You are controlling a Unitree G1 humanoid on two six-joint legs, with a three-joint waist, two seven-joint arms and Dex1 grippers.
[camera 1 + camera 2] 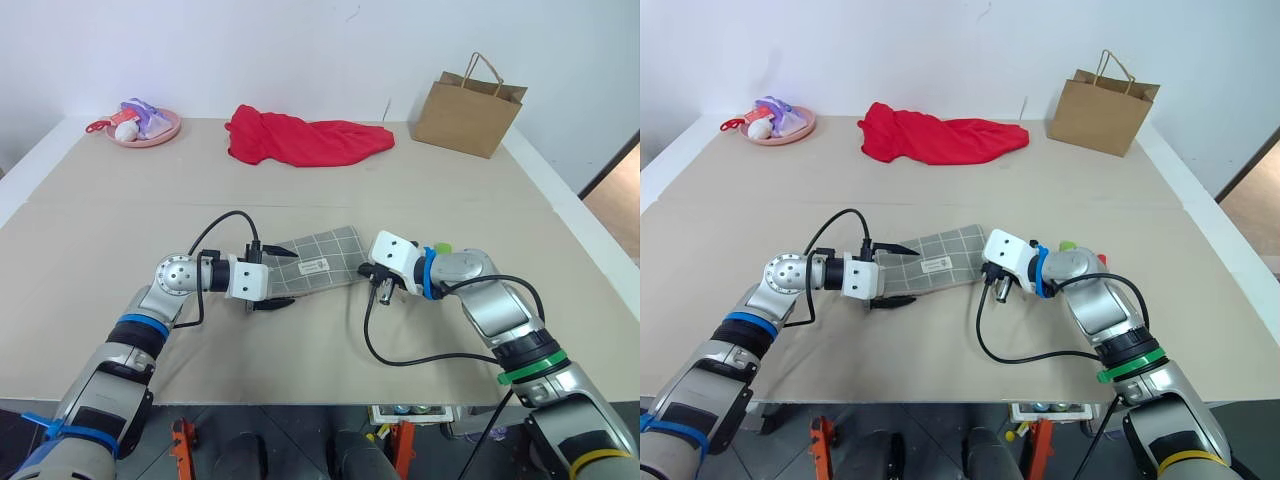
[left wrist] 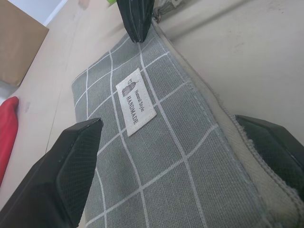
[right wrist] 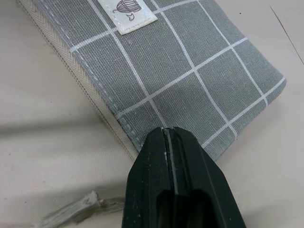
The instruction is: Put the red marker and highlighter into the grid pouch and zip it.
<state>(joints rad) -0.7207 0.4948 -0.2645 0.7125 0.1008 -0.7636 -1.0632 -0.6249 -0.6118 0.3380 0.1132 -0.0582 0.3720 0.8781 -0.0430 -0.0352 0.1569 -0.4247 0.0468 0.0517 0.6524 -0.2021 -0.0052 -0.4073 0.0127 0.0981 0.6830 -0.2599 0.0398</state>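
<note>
— Grey woven fabric, white grid lines, flat and rectangular: grid pouch [image 1: 318, 263] lying on the pale beige bench [image 1: 120, 200], between the two grippers. Small white stitched label [image 2: 136, 101] on its face, printed "HANDMADE".

— And along the long edge?

— Paler herringbone tape with a line of stitching, running beside the grid cloth. Slightly frayed near one corner in the left wrist view.

— Left gripper?

— Left gripper [image 1: 268, 274] released, its black textured fingers [image 2: 71, 166] spread wide on either side of the pouch's end, one over the far edge, one off the near edge. Fabric lies between them, not pinched.

— Right gripper?

— Right gripper [image 3: 169, 137] clenched, black fingers pressed flat together into a narrow wedge, tip at the pouch's other end, on the corner by the tape edge. Cannot tell whether any cloth or a zipper pull is nipped between them.

— Highlighter, marker?

— Small light-green bit [image 1: 441, 247] peeking out behind the right wrist, possibly the highlighter; too little showing to be sure. Nothing to say of the marker.

— Elsewhere on the bench?

— Crumpled soft red cloth [image 1: 305, 138] well back, brown paper bag [image 1: 467, 113] with twisted handles standing upright to its right, and a round pink plate [image 1: 150, 130] with small things on it at the far left corner.
</note>
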